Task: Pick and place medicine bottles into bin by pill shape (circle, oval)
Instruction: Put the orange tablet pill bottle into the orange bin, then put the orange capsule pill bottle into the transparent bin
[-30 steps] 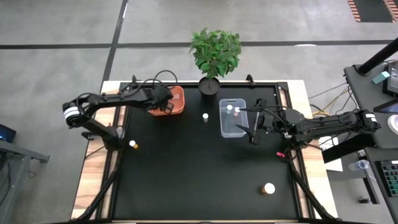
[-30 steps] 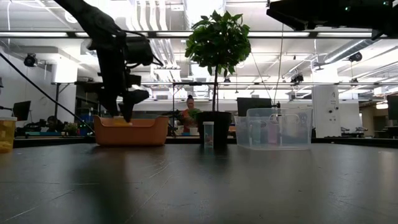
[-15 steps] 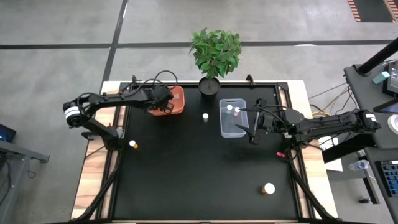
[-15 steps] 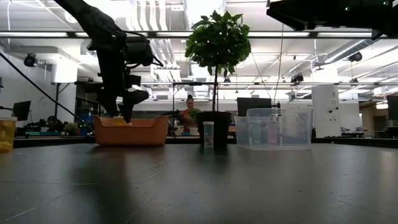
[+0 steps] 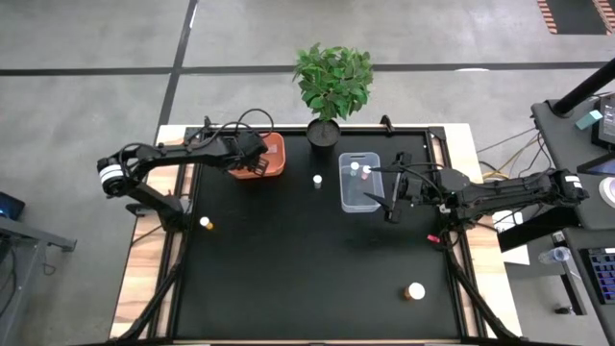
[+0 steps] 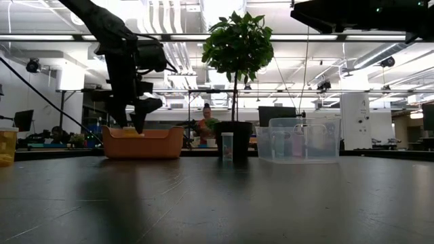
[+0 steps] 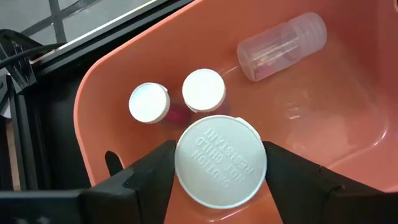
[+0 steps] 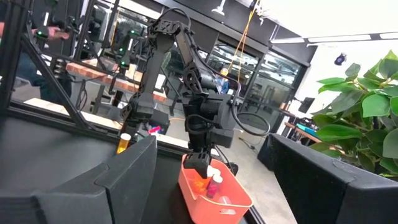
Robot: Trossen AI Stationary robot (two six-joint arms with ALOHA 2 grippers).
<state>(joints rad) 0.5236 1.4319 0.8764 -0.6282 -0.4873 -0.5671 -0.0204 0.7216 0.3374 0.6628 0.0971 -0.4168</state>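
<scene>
- Table point(image 5: 288, 279): flat matte black top, wooden edging at both sides; potted green plant point(image 5: 332, 82) at the far edge, leafy crown over a dark round pot
- Orange bin point(image 5: 270, 156): smooth moulded plastic, rounded corners, far left of the top; clear bin point(image 5: 359, 192): see-through rectangular tub to the right of the plant pot, two small white-capped bottles point(image 5: 359, 170) at its far end
- Left gripper point(image 7: 221, 167): poised over the orange bin, fingers closed on a bottle's round white cap point(image 7: 221, 160) embossed with lettering; beneath it in the bin stand two white-capped bottles point(image 7: 176, 98), and a clear ribbed-cap bottle point(image 7: 281, 46) lies on its side
- Right gripper point(image 5: 392, 204): beside the clear bin's right wall; fingers spread apart, nothing held
- Loose bottles on the top: one point(image 5: 317, 180) between the bins; amber one point(image 5: 205, 223) near the left edge; one point(image 5: 415, 290) near the front right
</scene>
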